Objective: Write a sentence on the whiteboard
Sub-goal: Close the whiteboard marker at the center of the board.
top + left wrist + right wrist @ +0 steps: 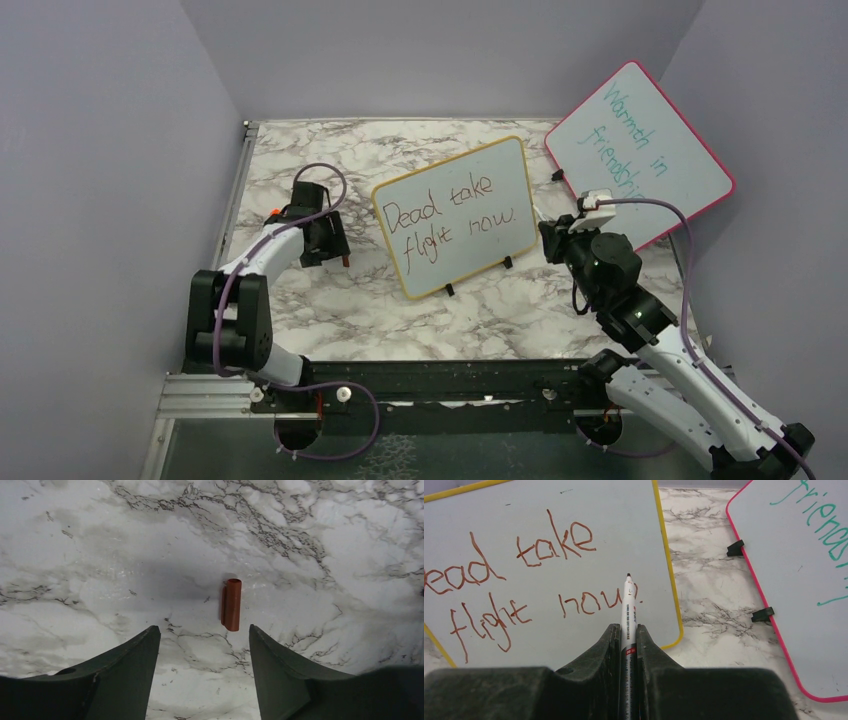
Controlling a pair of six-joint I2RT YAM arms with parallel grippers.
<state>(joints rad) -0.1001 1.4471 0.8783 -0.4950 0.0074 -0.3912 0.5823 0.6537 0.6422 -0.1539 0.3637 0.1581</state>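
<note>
The table (330,320) is a flat rectangular slab with a glossy white marble pattern veined in grey. Near its centre stands the whiteboard (455,215), a smooth white rectangle in a thin yellow frame with rounded corners, propped tilted back on small black clip feet. The sentence (452,218) runs across it in two lines of dark red-brown handwriting, reading "Dead take flight now." A second board (640,150) with a pink-red frame and teal handwriting leans at the far right corner, apart from the whiteboard.

The right gripper (628,630), with matte black wedge-shaped fingers, sits just beside the whiteboard's right edge. Its fingers are pressed together on a slim white marker (628,610), whose dark tip points at the end of the second line; contact with the board surface cannot be confirmed.

The left gripper (202,652) hovers over the table left of the whiteboard, its dark curved fingers spread and holding nothing. Just beyond them lies a small orange-brown cylindrical cap (231,604), flat on the marble.
</note>
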